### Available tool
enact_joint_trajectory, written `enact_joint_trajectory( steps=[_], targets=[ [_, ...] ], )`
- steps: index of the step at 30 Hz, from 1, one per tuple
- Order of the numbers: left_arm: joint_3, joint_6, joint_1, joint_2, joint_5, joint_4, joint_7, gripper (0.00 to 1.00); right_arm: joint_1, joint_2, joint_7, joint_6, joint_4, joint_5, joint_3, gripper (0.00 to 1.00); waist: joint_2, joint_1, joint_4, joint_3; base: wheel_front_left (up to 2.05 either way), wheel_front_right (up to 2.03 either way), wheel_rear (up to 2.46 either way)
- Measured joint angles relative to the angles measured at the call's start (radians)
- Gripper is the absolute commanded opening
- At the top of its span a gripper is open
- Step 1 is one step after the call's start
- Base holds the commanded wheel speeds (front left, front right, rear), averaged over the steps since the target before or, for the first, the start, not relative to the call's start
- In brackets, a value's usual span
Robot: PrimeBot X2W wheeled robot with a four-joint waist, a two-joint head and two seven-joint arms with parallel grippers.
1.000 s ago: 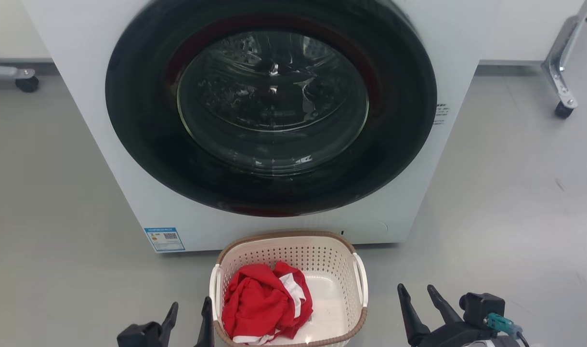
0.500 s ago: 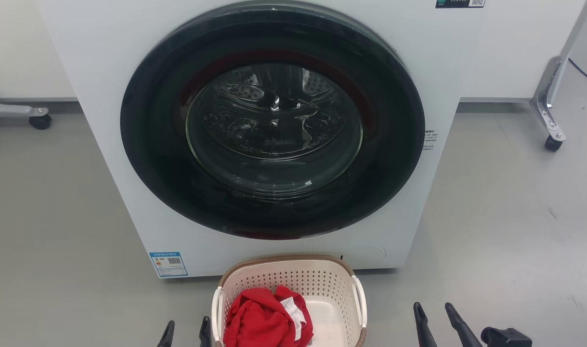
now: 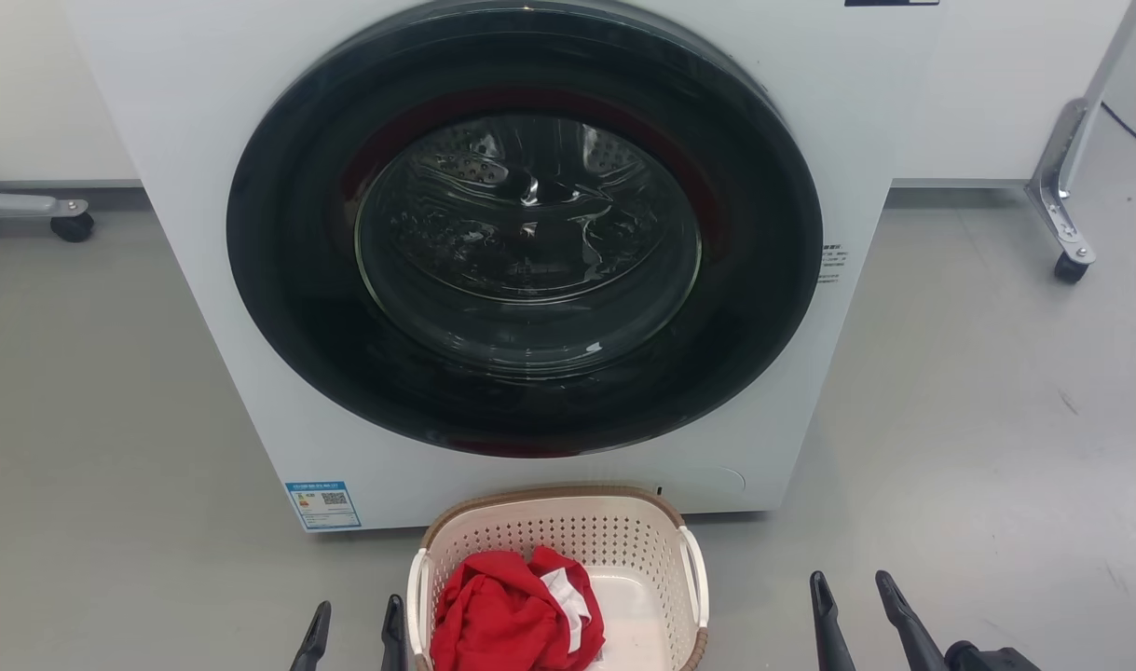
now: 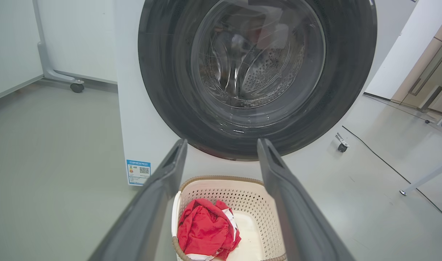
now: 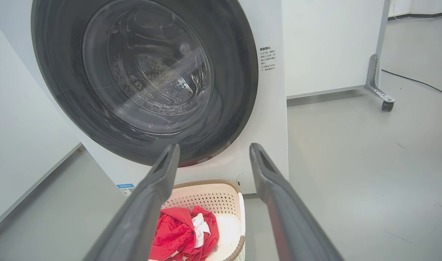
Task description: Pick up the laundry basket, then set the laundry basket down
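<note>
Light: bright, even, from overhead; faint soft shadows on the grey floor [image 3: 996,391]. Glare: small white highlights on the washer's door glass [image 3: 527,233]. Wrist views: lines bow towards the edges; left pincer [image 4: 222,142] and right pincer [image 5: 214,145], close to lens, soft-edged. Head view: sharp.

**Floor-level arrangement.** The washing machine [image 3: 903,112] stands at centre rear, its door facing the robot. The laundry basket [image 3: 568,536] sits on the floor [image 3: 111,419] directly before the machine's lower front, very near it; whether the two touch cannot be judged. Inside the basket, a bundled cloth [image 3: 507,624] lies against the left wall, with bare bottom to its right. A label [image 3: 323,504] is at the lower left corner of the machine's front, left of and behind the basket. The left gripper [image 3: 359,606] is just beside the basket's left side. The right gripper [image 3: 851,580] is well apart to its right. One castor [image 3: 72,226] stands far left of the machine and another castor [image 3: 1069,270] far right.
</note>
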Motion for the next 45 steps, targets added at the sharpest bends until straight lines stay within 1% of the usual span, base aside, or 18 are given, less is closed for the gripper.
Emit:
enact_joint_trajectory(
  steps=[5, 20, 35, 36, 41, 45],
  targets=[
    [0.013, 0.000, 0.003, -0.004, 0.027, -0.025, 0.000, 1.00, 0.009, 0.015, 0.000, 0.000, -0.032, -0.032, -0.026, 1.00, 0.0000, 0.0000, -0.003, 0.004, 0.00, 0.00, 0.00],
    [0.018, 0.000, 0.003, -0.015, 0.045, -0.042, 0.000, 1.00, 0.040, 0.042, 0.000, 0.000, -0.076, -0.100, -0.069, 1.00, 0.0000, 0.0000, -0.006, 0.015, 0.00, 0.00, 0.00],
    [0.021, -0.001, 0.000, -0.020, 0.059, -0.041, 0.000, 1.00, 0.044, 0.056, 0.000, 0.000, -0.095, -0.121, -0.092, 1.00, 0.0000, 0.0000, -0.005, 0.021, 0.00, 0.00, 0.00],
    [0.021, -0.002, 0.000, -0.020, 0.059, -0.040, 0.000, 0.00, 0.046, 0.057, 0.000, 0.000, -0.095, -0.123, -0.093, 0.00, 0.0000, 0.0000, -0.004, 0.022, 0.00, 0.00, 0.00],
    [0.016, -0.001, 0.021, -0.020, 0.052, 0.015, 0.002, 0.00, 0.070, 0.058, 0.003, 0.000, -0.037, -0.122, -0.086, 0.00, 0.0000, 0.0000, -0.004, 0.022, 0.00, 0.00, 0.00],
    [0.022, -0.005, 0.028, -0.020, 0.033, 0.028, 0.011, 0.00, 0.079, 0.059, 0.010, 0.005, -0.024, -0.105, -0.094, 0.00, 0.0000, 0.0000, -0.004, 0.022, 0.00, 0.00, 0.00]
  ],
)
